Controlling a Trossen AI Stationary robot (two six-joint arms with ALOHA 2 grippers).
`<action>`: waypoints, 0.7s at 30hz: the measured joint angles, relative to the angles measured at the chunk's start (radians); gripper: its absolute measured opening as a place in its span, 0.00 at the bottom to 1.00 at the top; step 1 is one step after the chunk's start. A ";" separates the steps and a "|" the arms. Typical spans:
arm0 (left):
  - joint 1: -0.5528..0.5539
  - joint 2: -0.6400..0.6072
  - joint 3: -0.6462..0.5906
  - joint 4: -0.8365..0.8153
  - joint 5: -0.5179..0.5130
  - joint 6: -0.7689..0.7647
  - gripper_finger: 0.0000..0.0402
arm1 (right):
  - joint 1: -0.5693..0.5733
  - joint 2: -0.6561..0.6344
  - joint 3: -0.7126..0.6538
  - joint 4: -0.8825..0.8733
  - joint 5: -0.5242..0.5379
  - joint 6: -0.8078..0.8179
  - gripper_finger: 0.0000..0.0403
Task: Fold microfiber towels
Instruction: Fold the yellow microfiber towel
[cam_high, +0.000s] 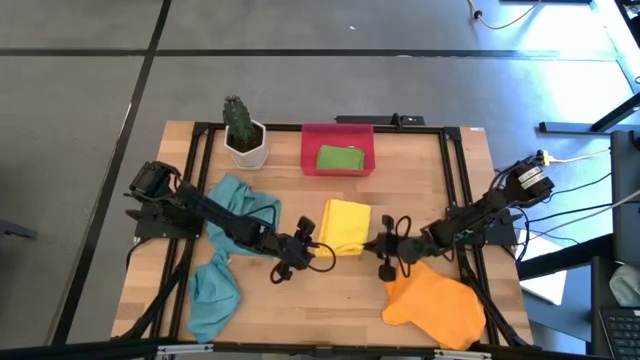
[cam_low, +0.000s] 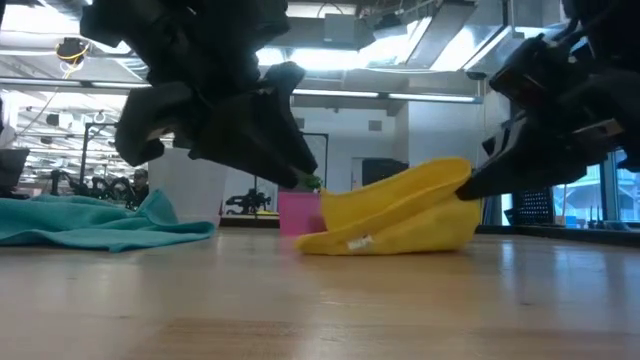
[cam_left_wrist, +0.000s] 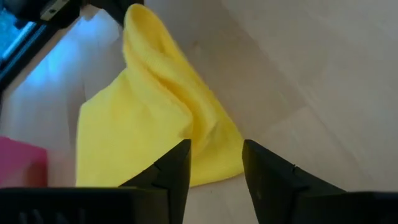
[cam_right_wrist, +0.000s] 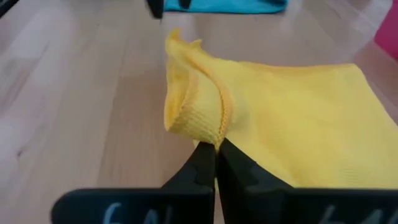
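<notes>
Teal towel lies crumpled on left of worktop, waiting, I think. My left tool sits just beside yellow towel at worktop centre, fingers spread, holding nothing. Towel edge is lifted to fold over, I judge. My right tool is pressed together, pinching that raised yellow edge. Orange towel waits on right. Green towel lies folded in red tray.

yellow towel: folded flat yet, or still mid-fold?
Mid-fold. The yellow towel is doubled over, but its right edge is lifted off the table, pinched in the shut right pincer. The left pincer stands open beside it.
</notes>
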 joint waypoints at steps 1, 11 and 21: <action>0.000 0.002 0.000 0.000 0.001 -0.012 0.36 | -0.004 0.000 0.000 0.001 0.000 0.003 0.00; 0.024 0.107 0.000 0.001 -0.030 0.015 0.52 | -0.046 0.000 0.001 0.038 -0.067 0.003 0.00; 0.033 0.130 0.000 0.009 -0.131 0.031 0.54 | -0.050 0.000 0.001 0.030 -0.079 0.025 0.00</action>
